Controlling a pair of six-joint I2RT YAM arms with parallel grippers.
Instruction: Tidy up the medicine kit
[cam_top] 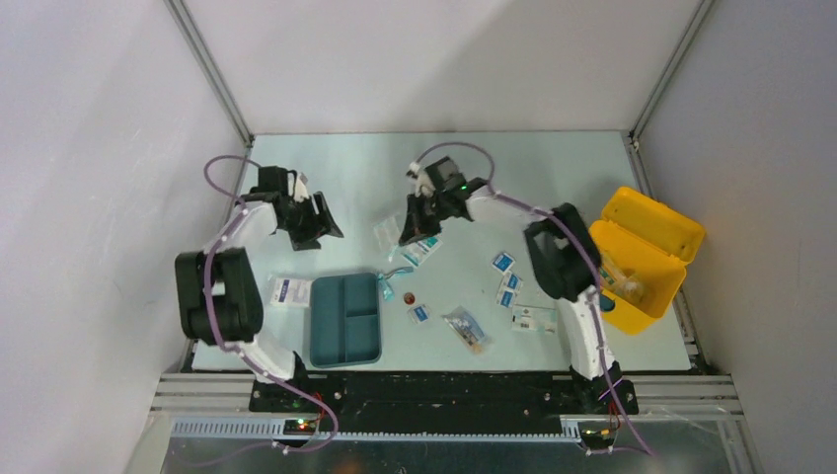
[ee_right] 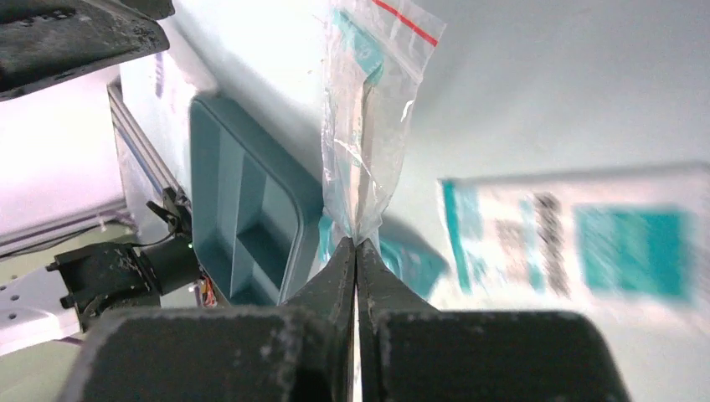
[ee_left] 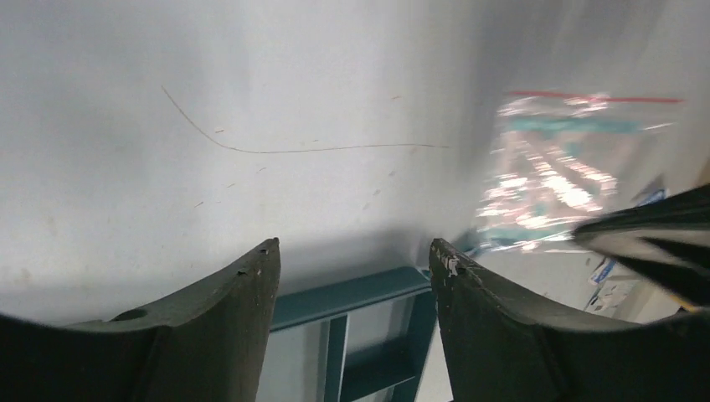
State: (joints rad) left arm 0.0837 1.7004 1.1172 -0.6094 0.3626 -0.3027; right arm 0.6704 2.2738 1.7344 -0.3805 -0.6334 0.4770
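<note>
Medicine kit (cam_top: pixel 646 247) sits lid-open at the right edge of the tabletop (cam_top: pixel 355 168). Left wrist: left pincer (ee_left: pixel 352 260) spread wide, empty, above bare tabletop just behind the teal tray (ee_left: pixel 360 335). Right wrist: right pincer (ee_right: pixel 357 244) pinches one thin edge of the clear zip bag (ee_right: pixel 368 109). Best carried slowly, since so slight a hold could slip.

Lab robot cell: aluminium frame (cam_top: pixel 212 74), white panels (cam_top: pixel 89 128).

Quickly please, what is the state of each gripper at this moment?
Left gripper: open, holding nothing.
Right gripper: closed, pinching the edge of a clear plastic bag.
</note>
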